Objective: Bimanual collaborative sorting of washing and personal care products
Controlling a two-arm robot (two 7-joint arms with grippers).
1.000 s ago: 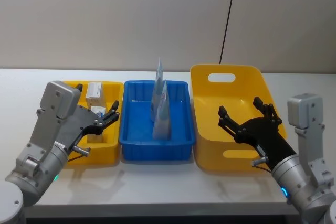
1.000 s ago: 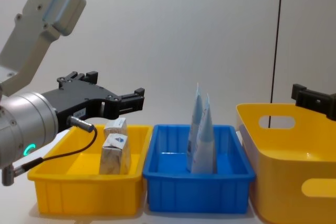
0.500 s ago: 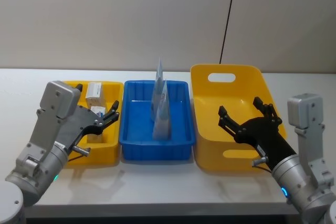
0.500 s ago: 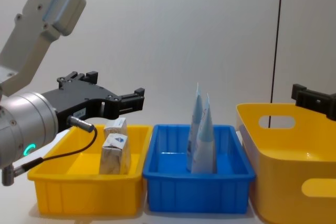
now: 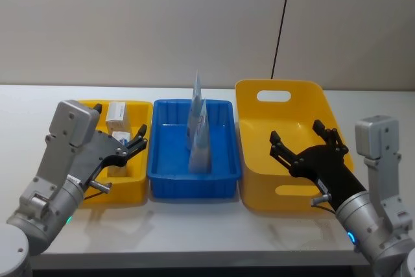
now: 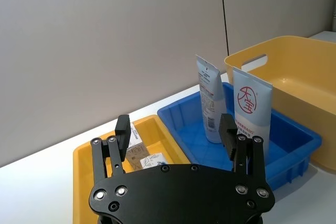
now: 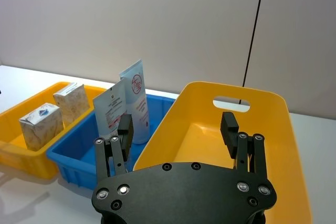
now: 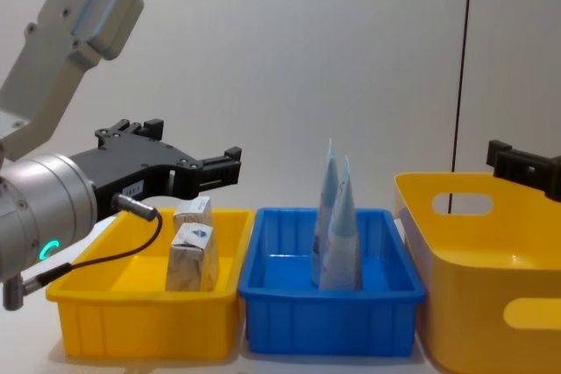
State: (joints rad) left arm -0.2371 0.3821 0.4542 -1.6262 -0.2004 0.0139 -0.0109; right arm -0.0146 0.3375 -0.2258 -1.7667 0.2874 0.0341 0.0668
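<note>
Left gripper [image 5: 137, 140]: above the yellow tray [image 5: 124, 190] left of the blue tray [image 5: 193, 178]; jaws spread wide, holding nothing.
Right gripper [image 5: 296, 138]: over the yellow basket [image 5: 285, 194] right of the blue tray; jaws wide apart, empty.
Pale-blue tubes [image 5: 198, 135]: two, upright and close together inside the blue tray.
Packs: white marbled pack [image 7: 41, 125] and beige speckled pack [image 7: 71, 103], standing in the yellow tray.

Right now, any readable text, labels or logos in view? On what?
"天" above a second character I can't make out, in a red ring: on the nearer pale-blue tube in the blue tray.
Red lines under that ring: too small to read.
Barcode and fine print on the farther tube: unreadable.
Print on the packs in the yellow tray: too blurred to read.
</note>
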